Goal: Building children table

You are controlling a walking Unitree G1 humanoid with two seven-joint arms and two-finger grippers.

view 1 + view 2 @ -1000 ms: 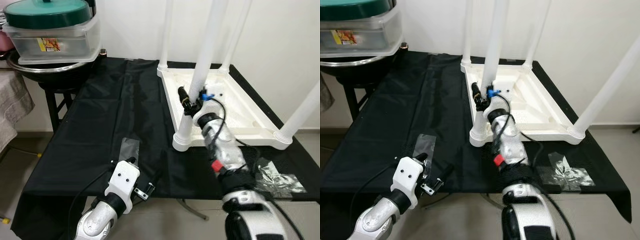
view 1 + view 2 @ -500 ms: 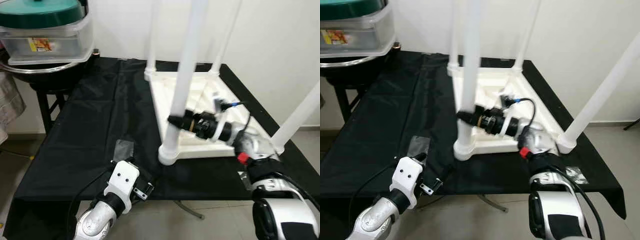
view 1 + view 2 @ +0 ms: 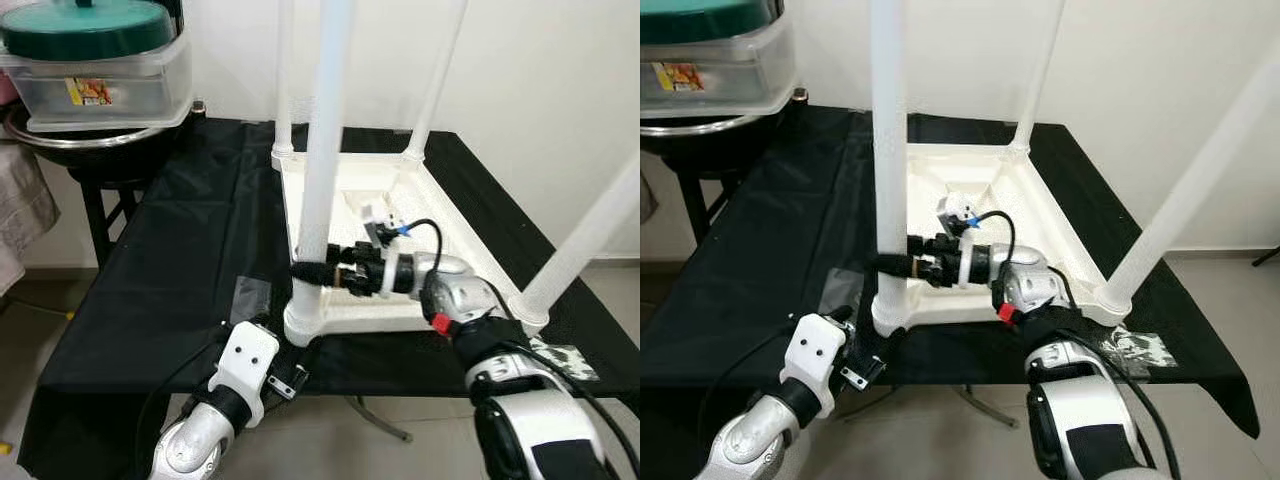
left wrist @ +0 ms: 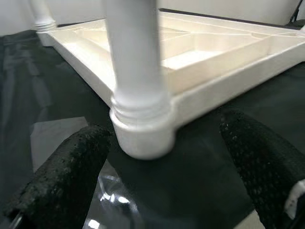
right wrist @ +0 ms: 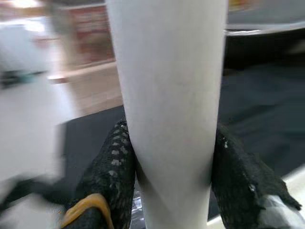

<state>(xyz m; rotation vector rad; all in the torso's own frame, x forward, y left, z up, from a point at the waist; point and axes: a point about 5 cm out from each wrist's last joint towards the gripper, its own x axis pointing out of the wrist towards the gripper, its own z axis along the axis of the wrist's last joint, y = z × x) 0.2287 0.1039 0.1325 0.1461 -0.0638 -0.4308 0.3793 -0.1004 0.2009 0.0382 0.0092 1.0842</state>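
Upturned white children's table [image 3: 440, 225] on black-draped surface [image 3: 180, 260]. Right gripper [image 3: 305, 272], fingers clamped on near-left leg [image 3: 322, 150]. Left gripper [image 4: 162, 186], fingers spread wide, near that leg's base.

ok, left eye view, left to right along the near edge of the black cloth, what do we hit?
Left gripper on its white wrist housing → near white plastic table leg in its corner socket, right gripper shut on it → silver right arm → slanted white leg at the right corner → crinkled clear tape patch.
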